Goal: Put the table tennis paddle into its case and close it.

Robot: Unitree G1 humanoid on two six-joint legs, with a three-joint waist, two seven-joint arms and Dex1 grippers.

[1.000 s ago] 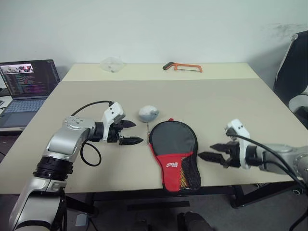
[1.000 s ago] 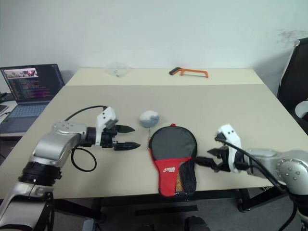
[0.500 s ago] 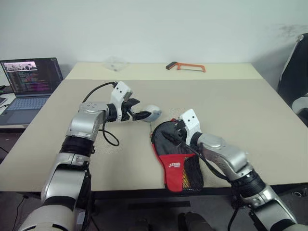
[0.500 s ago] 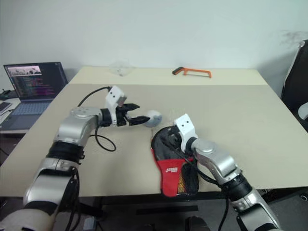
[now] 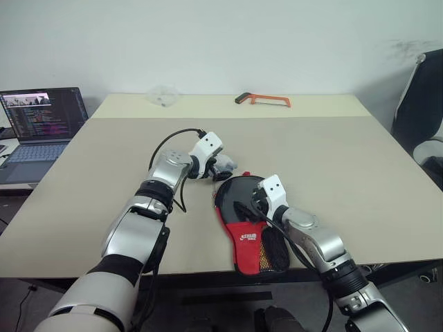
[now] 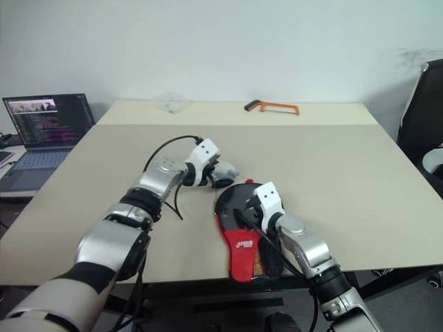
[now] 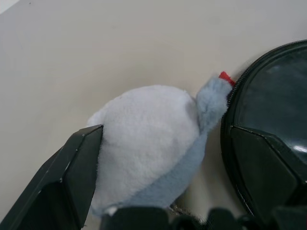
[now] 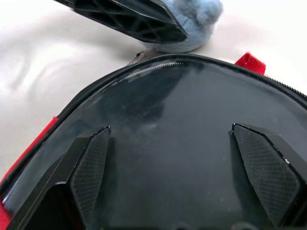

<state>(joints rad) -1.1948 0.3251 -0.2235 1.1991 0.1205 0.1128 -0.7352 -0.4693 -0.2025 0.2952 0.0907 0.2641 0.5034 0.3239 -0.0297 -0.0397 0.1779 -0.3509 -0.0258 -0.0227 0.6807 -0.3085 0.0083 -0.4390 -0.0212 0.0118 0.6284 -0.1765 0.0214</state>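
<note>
**Both tools spread wide, one at the grey plush, one over the case**

The case (image 5: 247,221) lies flat on the worktop (image 5: 346,159) near its front edge, round black end away from the robot, red panel and mesh pocket toward it. The right tool (image 8: 172,167) hovers low over the black round part, its two fingers set wide apart with nothing between them. The left tool (image 7: 168,158) reaches in from the other side, its fingers also spread, straddling a small grey plush object (image 7: 153,143) that sits just beside the case's rim; one finger looks to touch its flank. An orange hacksaw (image 5: 263,99) lies at the far edge, a laptop (image 5: 41,121) off to the left.
</note>
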